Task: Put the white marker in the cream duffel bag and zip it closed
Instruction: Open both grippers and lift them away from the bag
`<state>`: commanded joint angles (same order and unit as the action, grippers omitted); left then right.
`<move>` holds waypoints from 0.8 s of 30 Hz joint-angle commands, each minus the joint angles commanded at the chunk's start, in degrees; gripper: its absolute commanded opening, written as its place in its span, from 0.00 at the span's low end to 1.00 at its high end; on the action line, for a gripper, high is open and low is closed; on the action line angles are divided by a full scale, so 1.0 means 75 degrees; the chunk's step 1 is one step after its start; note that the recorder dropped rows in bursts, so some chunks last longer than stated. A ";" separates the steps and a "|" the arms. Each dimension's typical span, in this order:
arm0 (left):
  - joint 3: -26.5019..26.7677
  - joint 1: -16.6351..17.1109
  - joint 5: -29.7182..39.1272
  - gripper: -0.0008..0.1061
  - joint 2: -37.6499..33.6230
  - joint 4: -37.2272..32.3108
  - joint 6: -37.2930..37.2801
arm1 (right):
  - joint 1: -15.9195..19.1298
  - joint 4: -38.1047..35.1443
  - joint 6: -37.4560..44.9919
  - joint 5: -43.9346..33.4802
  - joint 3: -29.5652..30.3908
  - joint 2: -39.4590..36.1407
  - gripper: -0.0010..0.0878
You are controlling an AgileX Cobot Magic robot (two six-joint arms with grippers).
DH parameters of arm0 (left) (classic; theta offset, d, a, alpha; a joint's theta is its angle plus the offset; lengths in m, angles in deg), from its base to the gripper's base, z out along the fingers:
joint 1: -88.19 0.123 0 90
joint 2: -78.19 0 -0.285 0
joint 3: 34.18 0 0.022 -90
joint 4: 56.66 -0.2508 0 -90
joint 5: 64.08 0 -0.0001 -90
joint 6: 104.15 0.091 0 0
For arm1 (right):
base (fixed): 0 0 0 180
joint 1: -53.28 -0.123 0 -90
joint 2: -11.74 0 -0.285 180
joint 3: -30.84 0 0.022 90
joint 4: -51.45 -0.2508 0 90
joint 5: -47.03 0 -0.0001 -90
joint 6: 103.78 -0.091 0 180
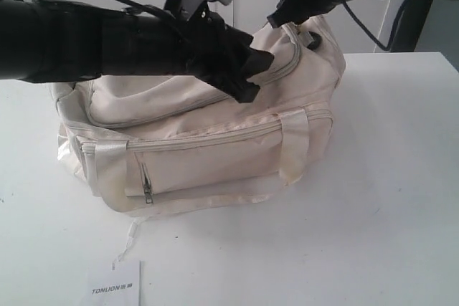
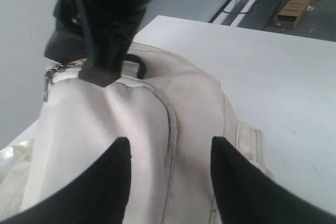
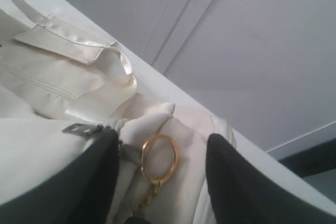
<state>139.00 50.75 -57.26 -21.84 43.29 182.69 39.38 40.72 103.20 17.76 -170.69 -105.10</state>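
The cream duffel bag (image 1: 208, 148) lies on the white table (image 1: 387, 198); its curved top zipper (image 1: 283, 69) looks shut along the length I can see. My left gripper (image 1: 247, 80) hovers open over the bag's top, and in the left wrist view the left gripper (image 2: 169, 142) straddles the zipper seam (image 2: 171, 124). My right gripper (image 1: 283, 13) is at the bag's far right end; in the right wrist view the right gripper (image 3: 161, 137) stands open around a gold ring (image 3: 160, 158) beside a grey metal pull (image 3: 84, 128). The white marker is hidden.
A white "TONLION" card (image 1: 115, 288) lies near the table's front edge. The bag's front pocket has a small zipper pull (image 1: 148, 193), and webbing handles (image 1: 294, 145) hang down its side. Off the table, a cardboard box (image 2: 293, 11) sits on the floor.
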 joint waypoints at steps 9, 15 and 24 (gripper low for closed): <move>-0.0321 0.0000 -0.0910 0.50 0.0646 0.0000 -0.0060 | 0.0830 -0.0729 -0.0896 -0.2032 -0.0016 0.0487 0.56; -0.0914 0.0000 -0.1283 0.50 0.1042 0.0000 -0.0167 | 0.1556 -0.2615 -0.0359 -0.2631 -0.0016 0.0262 0.56; -0.1332 0.0000 -0.1243 0.50 0.1193 0.0000 -0.0275 | 0.1537 -0.2816 -0.0196 -0.2898 -0.0001 -0.0225 0.55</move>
<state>129.02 50.75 -66.58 -12.89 43.29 180.63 50.90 19.60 101.72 -3.98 -170.70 -106.79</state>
